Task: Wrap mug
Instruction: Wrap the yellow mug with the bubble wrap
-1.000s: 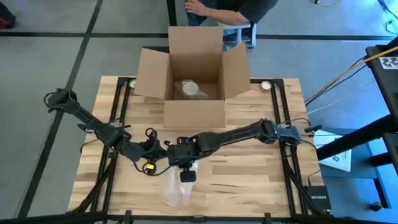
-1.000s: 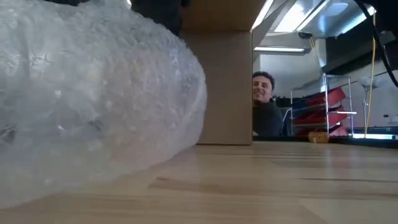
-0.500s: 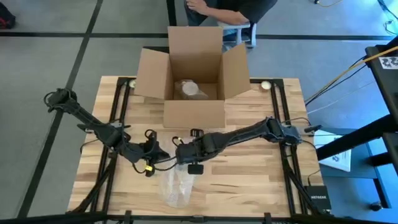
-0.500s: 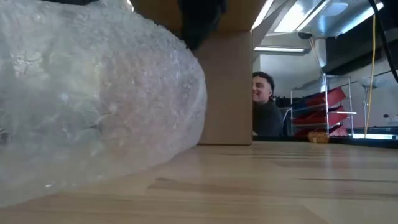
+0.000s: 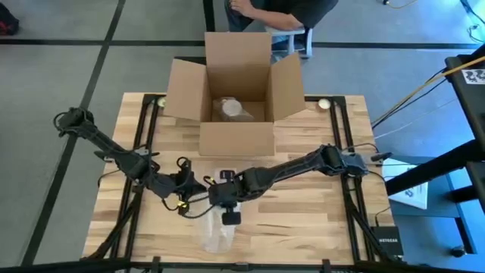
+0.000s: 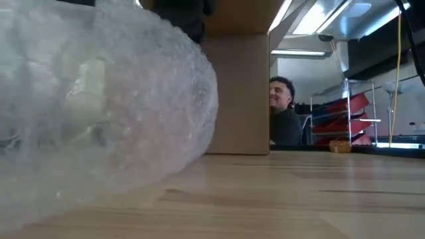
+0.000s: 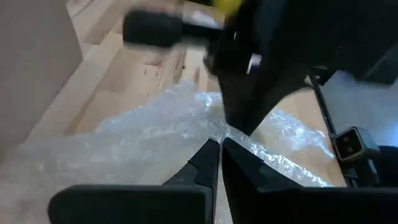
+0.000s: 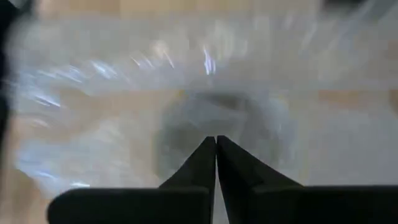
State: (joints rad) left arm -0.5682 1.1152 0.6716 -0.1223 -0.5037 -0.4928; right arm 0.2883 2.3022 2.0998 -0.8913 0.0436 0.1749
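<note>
On the wooden tabletop [image 5: 303,205], at its far middle edge, stands the biggest thing: an open cardboard box [image 5: 236,136] with its flaps spread, and a pale wrapped bundle [image 5: 233,108] lying inside it. Behind the box a person [image 5: 276,15] sits beyond the tabletop; in the low view the same person [image 6: 284,113] shows to the right of the box wall.

Near the front edge, a little left of centre, lies a long roll of clear bubble wrap [image 5: 214,227], which fills the left half of the low view [image 6: 99,113]. A dim round shape shows through the wrap in the right wrist view [image 8: 217,118]; it may be the mug, but I cannot tell for sure.

The right arm reaches in from the right side, its right gripper [image 5: 224,199] over the far end of the wrap, fingers pressed together [image 8: 216,163]. The left arm comes from the left, and its left gripper [image 5: 191,196] sits just beside the other, fingers also closed [image 7: 217,163], at the edge of the wrap.
</note>
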